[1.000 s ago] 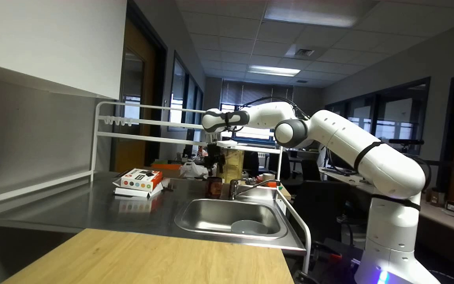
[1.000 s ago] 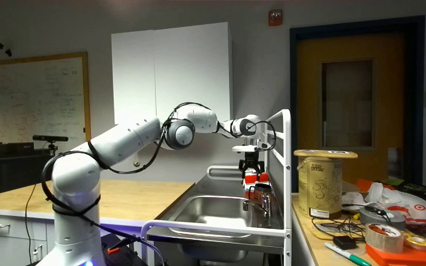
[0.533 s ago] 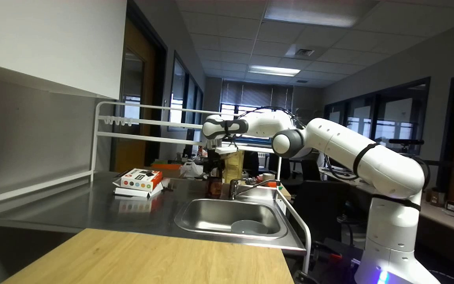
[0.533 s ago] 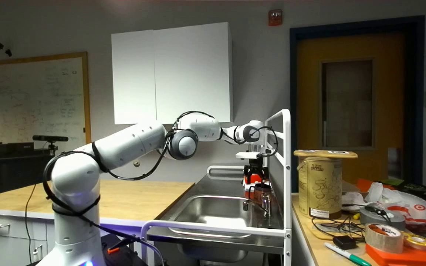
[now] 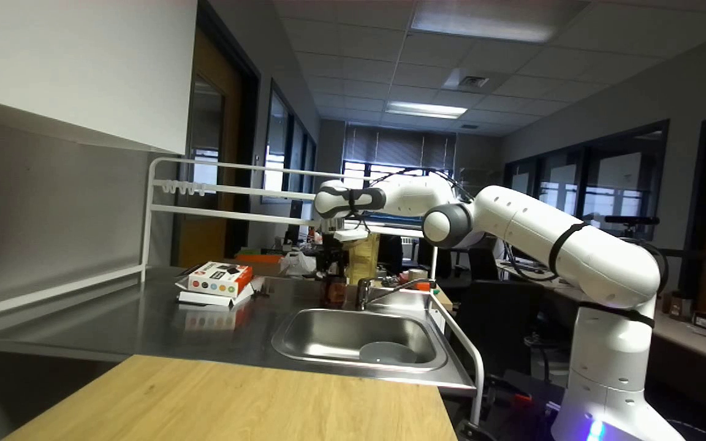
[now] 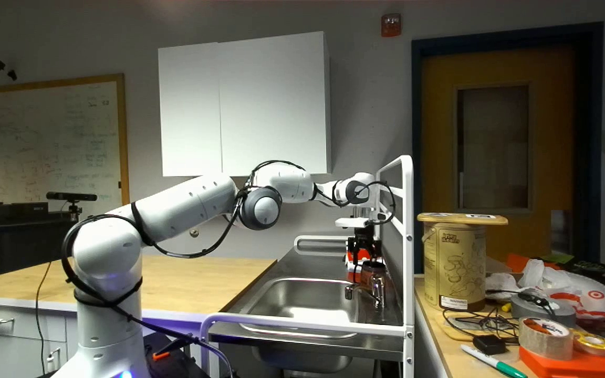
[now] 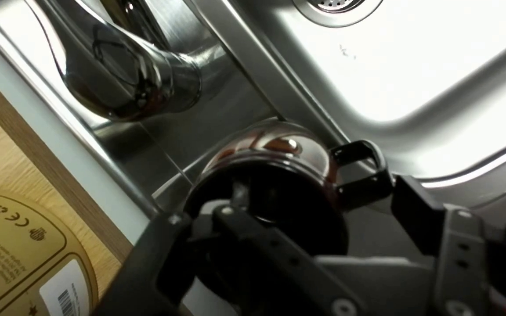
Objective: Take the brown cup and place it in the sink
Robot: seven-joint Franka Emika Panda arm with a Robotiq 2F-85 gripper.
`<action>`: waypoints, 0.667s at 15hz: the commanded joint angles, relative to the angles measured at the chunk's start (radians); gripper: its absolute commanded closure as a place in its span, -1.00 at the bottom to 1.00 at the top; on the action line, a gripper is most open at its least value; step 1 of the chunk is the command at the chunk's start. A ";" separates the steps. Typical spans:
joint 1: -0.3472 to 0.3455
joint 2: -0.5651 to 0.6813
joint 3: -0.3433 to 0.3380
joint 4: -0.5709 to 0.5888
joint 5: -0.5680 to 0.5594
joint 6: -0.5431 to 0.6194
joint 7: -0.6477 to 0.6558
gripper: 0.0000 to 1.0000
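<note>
steel counter (image 5: 163, 324) in a lab-like room, sink (image 5: 341, 334) let into it, printed box (image 5: 218, 278) further along. watching from my station, what's new: arm (image 6: 192, 197) sits lower than a second ago, so the gripper (image 6: 365, 257) goes from just above the brown cup (image 7: 279, 161) to down about its rim level. nearly all that drop is in the first half second; after it i get only a slight shift. cup stays put. for the task that reads to me as approach about done, grasp not made, trip to the sink all to come. gripper is spread wide: in the wrist view one finger (image 7: 417, 215) stands just beside the handle (image 7: 365, 188), the opposite finger's linkage lies across the cup's mouth. can't tell if that tip is inside the cup or only over it, nor whether anything touches. next i'd want a depth check, then squeeze; risk, i think, is catching the handle end instead of the wall and twisting the cup. cup: glossy, reddish brown, dark rim, dark inside, black squared-off handle pointing to the sink side. it stands upright on the counter, outside the sink, near a corner of it, beside the faucet (image 6: 379, 294), which partly covers it in an exterior view.
</note>
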 commanded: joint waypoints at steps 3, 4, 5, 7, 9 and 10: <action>-0.014 0.034 0.005 0.049 0.012 -0.014 -0.004 0.28; -0.013 0.034 0.007 0.049 0.012 -0.016 -0.005 0.43; -0.013 0.033 0.008 0.049 0.013 -0.018 -0.007 0.59; -0.011 0.034 0.006 0.047 0.011 -0.022 -0.006 0.89; -0.012 0.034 0.005 0.046 0.012 -0.028 -0.001 0.96; -0.013 0.034 0.005 0.045 0.012 -0.033 0.000 1.00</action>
